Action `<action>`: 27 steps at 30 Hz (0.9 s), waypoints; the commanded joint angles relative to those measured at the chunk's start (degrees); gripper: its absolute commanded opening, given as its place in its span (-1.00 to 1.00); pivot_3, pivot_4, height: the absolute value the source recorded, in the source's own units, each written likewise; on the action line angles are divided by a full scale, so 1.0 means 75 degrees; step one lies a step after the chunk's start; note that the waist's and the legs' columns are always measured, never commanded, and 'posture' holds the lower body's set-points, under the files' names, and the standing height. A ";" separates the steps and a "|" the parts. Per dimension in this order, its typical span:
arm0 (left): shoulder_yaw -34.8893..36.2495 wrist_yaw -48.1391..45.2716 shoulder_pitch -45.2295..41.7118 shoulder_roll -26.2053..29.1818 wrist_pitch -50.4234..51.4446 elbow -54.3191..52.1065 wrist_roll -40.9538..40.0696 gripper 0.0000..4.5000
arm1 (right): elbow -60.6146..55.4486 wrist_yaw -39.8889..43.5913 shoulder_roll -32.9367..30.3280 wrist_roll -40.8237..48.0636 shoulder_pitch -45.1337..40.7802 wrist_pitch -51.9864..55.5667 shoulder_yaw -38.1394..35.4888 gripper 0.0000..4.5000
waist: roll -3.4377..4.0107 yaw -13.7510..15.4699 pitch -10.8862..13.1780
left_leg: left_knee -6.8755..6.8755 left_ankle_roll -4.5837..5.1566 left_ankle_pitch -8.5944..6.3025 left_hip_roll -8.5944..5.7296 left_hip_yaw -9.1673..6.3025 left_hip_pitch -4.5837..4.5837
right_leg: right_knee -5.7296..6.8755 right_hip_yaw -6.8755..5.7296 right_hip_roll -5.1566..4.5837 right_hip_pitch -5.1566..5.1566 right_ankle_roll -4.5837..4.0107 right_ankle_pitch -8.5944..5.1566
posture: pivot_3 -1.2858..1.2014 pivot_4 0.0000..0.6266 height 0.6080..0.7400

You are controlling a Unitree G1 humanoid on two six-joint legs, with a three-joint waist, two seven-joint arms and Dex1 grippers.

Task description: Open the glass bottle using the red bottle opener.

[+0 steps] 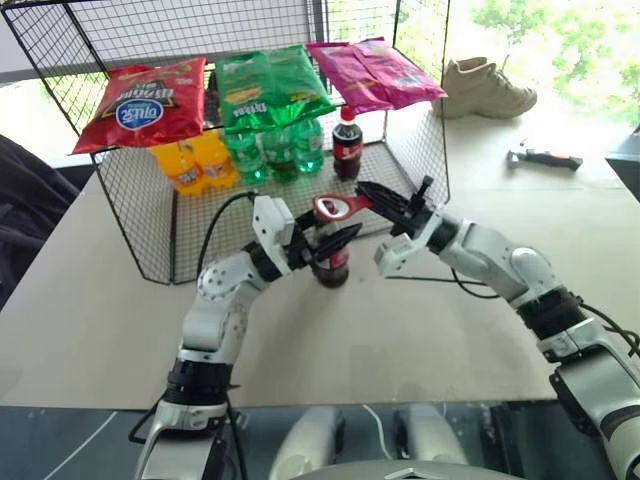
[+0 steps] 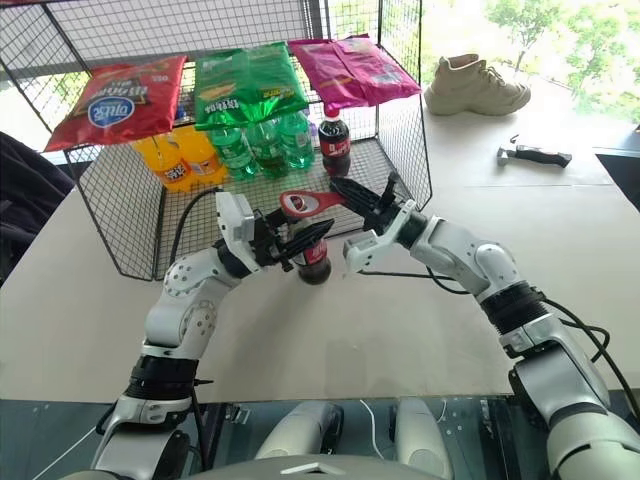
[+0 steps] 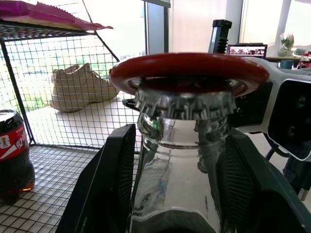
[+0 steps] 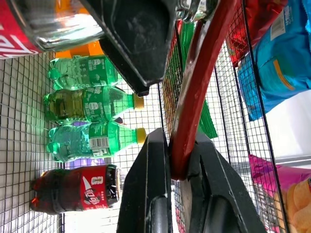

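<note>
Mid-frame, the slim glass bottle (image 1: 333, 262) stands upright, crown cap on, the red bottle opener's (image 1: 342, 206) ring resting level over the cap.

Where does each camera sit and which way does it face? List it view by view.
Left eye view: on the head, looking forward and down over both arms at the glass bottle before the wire rack.
Right eye view: the other head eye, showing the same scene.
Left wrist view: along the left gripper, its jaws around the bottle's neck, the red bottle opener ringing the cap.
Right wrist view: along the right gripper, jaws shut on the opener's handle.
Shared: every view shows the bottle and the opener.
</note>
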 commanded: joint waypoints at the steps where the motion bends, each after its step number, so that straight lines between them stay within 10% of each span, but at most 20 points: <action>1: -0.0144 0.0076 0.0071 0.0014 0.0123 0.0197 0.0144 -0.12 | -0.0163 -0.0320 -0.0266 -0.0008 -0.0449 -0.0008 -0.0395 -1.00 | 0.0000 0.0006 0.0001 | 0.0000 0.0000 0.0000 0.0000 0.0000 -0.0001 | -0.0001 0.0000 0.0000 0.0000 0.0000 0.0000 | 0.03 -0.52 0.88; 27: -0.0246 0.0063 0.0116 -0.0009 0.0084 0.0353 0.0115 -0.12 | 0.0407 -0.1333 -0.0823 -0.0649 -0.1081 -0.0217 -0.0566 -1.00 | -0.0002 0.0136 0.0017 | -0.0001 -0.0001 0.0001 -0.0001 0.0001 -0.0016 | -0.0005 0.0000 0.0000 -0.0010 0.0000 0.0000 | 0.03 -0.52 0.88</action>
